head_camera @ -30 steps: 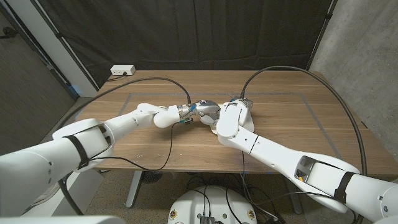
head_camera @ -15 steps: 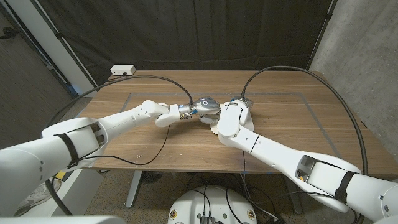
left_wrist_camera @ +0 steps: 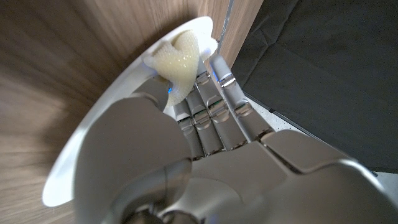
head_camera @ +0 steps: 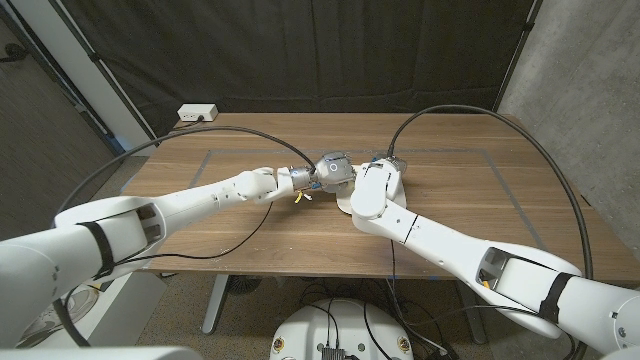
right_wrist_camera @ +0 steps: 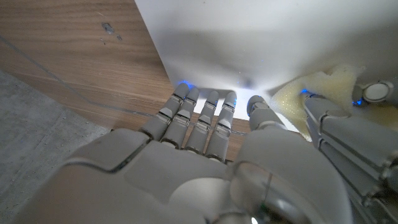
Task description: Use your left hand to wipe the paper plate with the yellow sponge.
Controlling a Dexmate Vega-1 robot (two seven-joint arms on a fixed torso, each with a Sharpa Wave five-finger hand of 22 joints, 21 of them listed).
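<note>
At the table's middle, both hands meet over the plate, with bare wood open toward the near edge and both sides. The left hand pinches the sponge in its fingers, pressing it on the plate near the rim. The right hand has its fingers together, tips on the plate's edge. No writing is legible. Since 1 second ago the left hand has slid farther across the plate. A white box sits at the far edge.
</note>
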